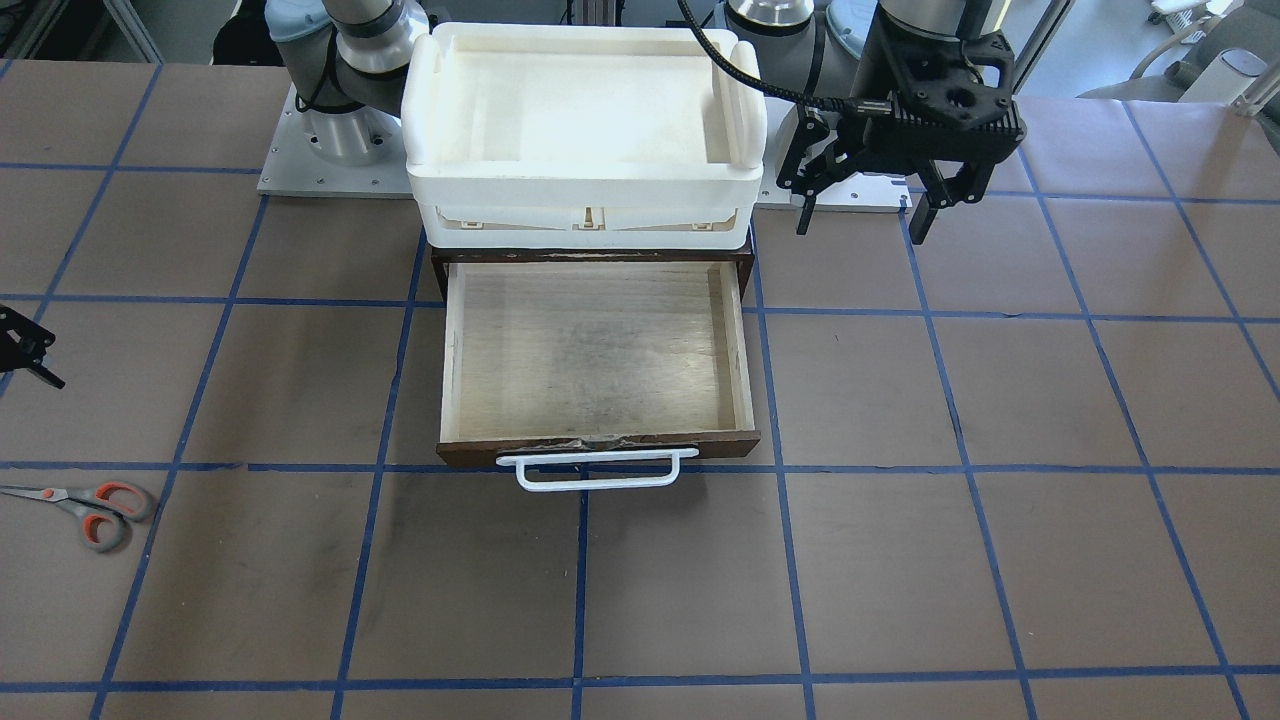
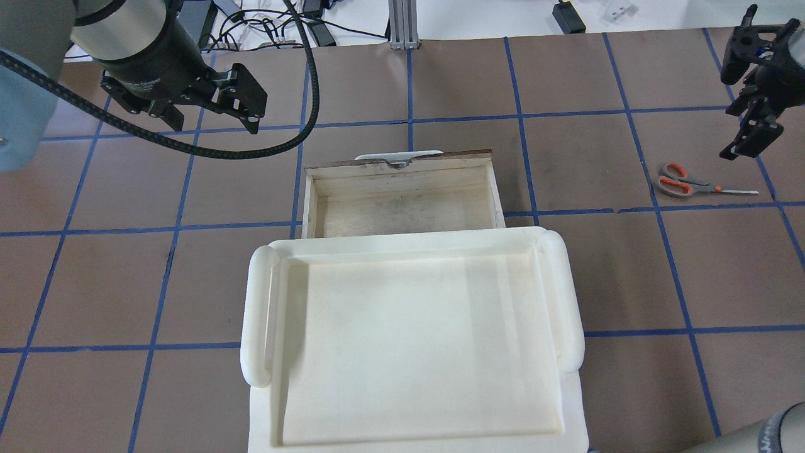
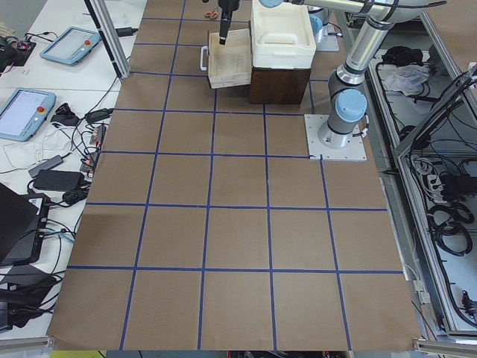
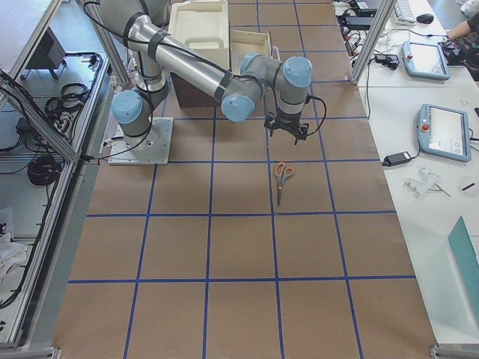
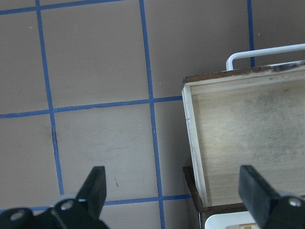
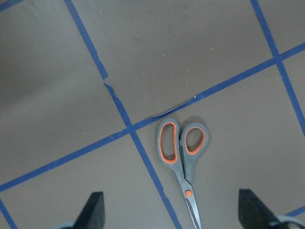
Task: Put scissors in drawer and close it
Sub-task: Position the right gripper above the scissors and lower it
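Observation:
The scissors (image 1: 85, 505) lie flat on the brown table, far to the drawer's side, handles toward the drawer; they also show in the overhead view (image 2: 685, 182) and the right side view (image 4: 282, 173). My right gripper (image 6: 171, 207) is open and hovers above them; the scissors (image 6: 183, 152) lie between and ahead of its fingers. It shows at the overhead view's right edge (image 2: 736, 107). The drawer (image 1: 740, 340) is pulled open and holds nothing, white bar handle (image 1: 597, 470) in front. My left gripper (image 1: 860, 228) is open and empty, hovering beside the drawer (image 5: 190, 124).
A white plastic tray (image 1: 585, 185) sits on the dark brown cabinet (image 3: 279, 86) above the drawer. The arm bases (image 1: 330, 140) stand behind it. Blue tape lines grid the table. Tablets and cables (image 3: 30, 112) lie beyond the table's edge.

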`<state>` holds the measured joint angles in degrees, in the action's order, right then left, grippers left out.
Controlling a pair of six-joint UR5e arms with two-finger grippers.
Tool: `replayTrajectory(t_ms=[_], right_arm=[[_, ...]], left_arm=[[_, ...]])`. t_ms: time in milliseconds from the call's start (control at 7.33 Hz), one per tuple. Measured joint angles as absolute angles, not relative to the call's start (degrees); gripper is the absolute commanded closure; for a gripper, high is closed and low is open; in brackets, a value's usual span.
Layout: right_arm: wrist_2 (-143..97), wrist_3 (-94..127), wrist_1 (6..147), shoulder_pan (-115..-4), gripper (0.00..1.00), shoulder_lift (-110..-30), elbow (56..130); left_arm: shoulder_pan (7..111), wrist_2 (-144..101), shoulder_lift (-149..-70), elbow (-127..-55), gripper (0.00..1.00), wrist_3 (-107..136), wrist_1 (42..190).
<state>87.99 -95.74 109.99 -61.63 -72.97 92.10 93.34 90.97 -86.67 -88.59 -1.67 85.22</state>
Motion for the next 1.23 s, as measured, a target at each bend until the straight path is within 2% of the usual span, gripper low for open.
replayTrajectory(t_ms=[409,1227], right_arm=[[87.85,-104.15,116.86,-59.87,0.00,-65.86,92.04],[88.93,-111.67,117.60,-59.77,0.00,-60.52,92.73]], left_arm=[[93.34,90.97,-86.56,-88.59,0.00,-1.67,85.31],[93.34,91.02,-86.37,-88.59,0.00,-1.67,85.40]])
